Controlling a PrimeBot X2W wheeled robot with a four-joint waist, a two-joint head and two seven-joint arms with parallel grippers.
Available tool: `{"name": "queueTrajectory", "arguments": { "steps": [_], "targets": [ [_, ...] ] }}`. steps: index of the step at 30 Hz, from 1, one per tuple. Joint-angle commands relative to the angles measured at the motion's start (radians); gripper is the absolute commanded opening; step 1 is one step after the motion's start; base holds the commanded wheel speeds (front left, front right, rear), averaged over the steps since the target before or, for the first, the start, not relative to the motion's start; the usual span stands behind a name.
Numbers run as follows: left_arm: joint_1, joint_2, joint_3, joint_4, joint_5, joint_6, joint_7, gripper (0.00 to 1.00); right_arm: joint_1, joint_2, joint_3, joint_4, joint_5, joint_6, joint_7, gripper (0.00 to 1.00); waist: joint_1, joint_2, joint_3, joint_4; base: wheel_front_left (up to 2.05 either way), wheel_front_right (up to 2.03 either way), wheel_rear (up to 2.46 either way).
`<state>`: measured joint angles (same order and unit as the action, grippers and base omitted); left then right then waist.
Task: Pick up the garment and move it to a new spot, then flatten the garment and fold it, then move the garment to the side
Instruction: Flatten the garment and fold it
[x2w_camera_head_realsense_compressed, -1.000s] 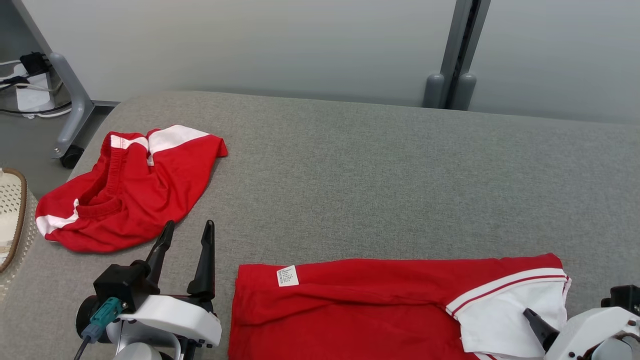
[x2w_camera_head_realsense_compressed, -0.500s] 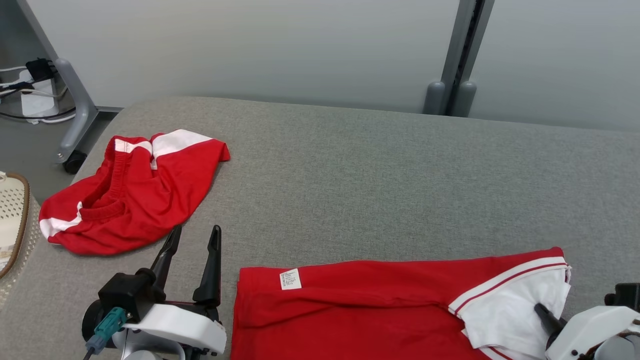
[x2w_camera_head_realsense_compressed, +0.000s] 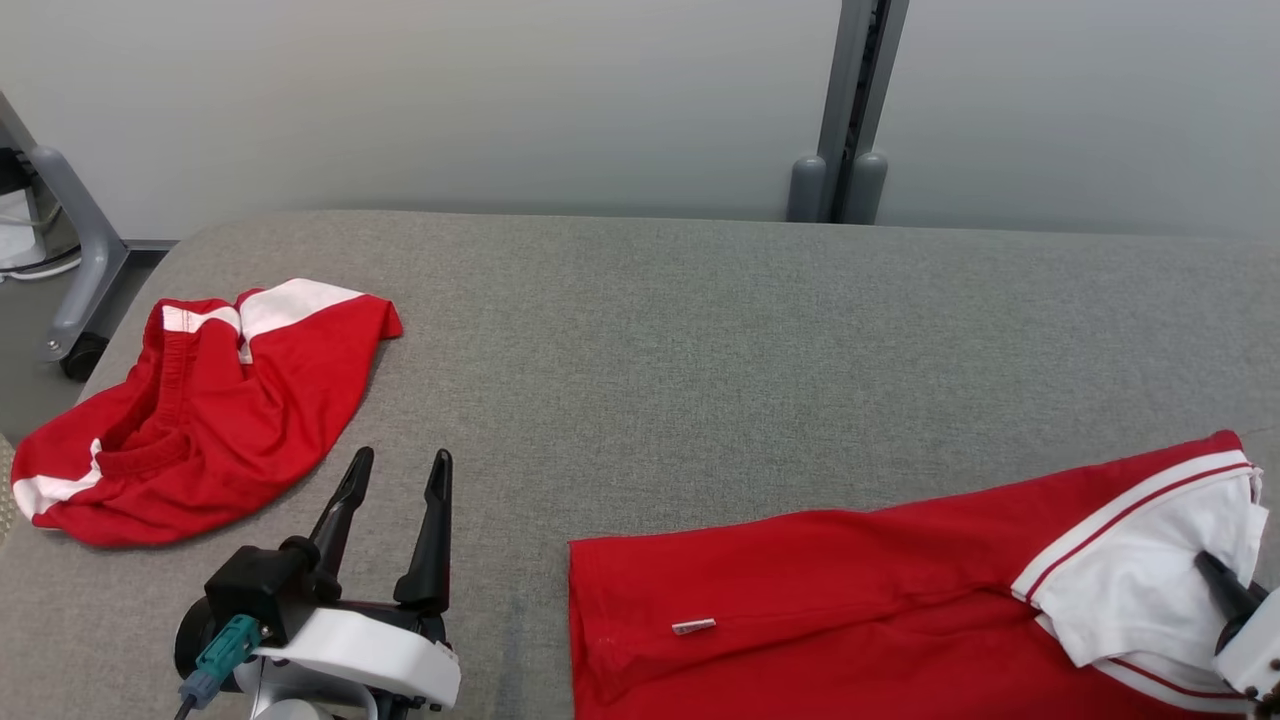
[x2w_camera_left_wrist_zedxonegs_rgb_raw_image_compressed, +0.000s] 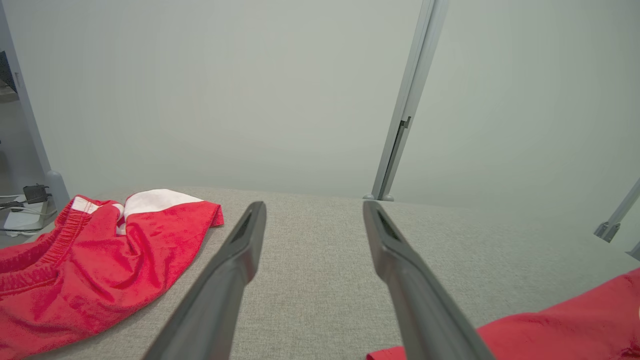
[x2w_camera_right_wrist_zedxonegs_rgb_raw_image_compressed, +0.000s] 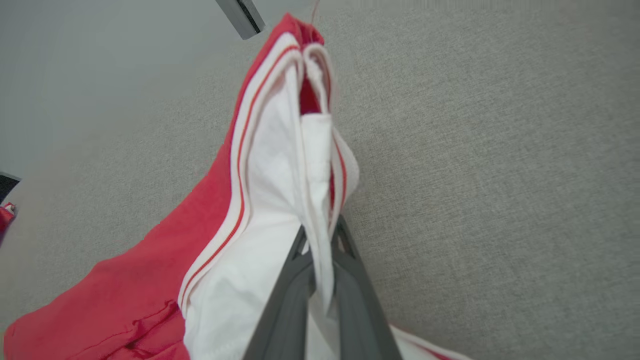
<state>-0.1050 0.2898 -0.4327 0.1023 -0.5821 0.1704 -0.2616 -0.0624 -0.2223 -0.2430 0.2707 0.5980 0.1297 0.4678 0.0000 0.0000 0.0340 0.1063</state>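
The red garment (x2w_camera_head_realsense_compressed: 850, 600) is clamped by its white sleeve (x2w_camera_right_wrist_zedxonegs_rgb_raw_image_compressed: 270, 200) in the right pincer (x2w_camera_right_wrist_zedxonegs_rgb_raw_image_compressed: 322, 231), its body spread to that pincer's left. The left pincer (x2w_camera_head_realsense_compressed: 397, 470) is held open. Folds could be undone by dragging.

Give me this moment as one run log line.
right gripper: jaws shut on shirt, white end | left gripper: jaws open, empty | shirt: lying on table | shorts: crumpled, table's left

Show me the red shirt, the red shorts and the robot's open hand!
red shirt (x2w_camera_head_realsense_compressed: 800, 595): head view, middle of its red body.
red shorts (x2w_camera_head_realsense_compressed: 220, 430): head view, on the red front cloth.
left gripper (x2w_camera_head_realsense_compressed: 400, 458): head view, midway between its fingertips.
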Motion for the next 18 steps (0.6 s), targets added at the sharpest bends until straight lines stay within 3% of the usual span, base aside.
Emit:
{"name": "queueTrajectory", "arguments": {
  "steps": [1,7,18],
  "targets": [
    [0.005,0.001,0.008,0.003,0.008,-0.003,-0.004,1.0,-0.006,-0.011,-0.01,-0.011,-0.003,0.002,0.005,0.0,0.0,0.0,0.0,-0.002,0.0,0.0,0.0],
    [0.011,-0.006,0.013,0.015,0.016,-0.016,-0.005,1.0,-0.008,0.031,-0.015,-0.159,0.044,0.002,0.081,0.0,0.0,0.0,-0.003,-0.005,0.0,0.0,0.0],
    [0.003,-0.011,0.004,0.033,0.018,-0.032,-0.004,1.0,0.053,0.157,0.102,-0.471,0.176,0.002,0.293,0.0,0.0,0.0,-0.025,0.037,0.0,0.0,0.0]
  ]
}}
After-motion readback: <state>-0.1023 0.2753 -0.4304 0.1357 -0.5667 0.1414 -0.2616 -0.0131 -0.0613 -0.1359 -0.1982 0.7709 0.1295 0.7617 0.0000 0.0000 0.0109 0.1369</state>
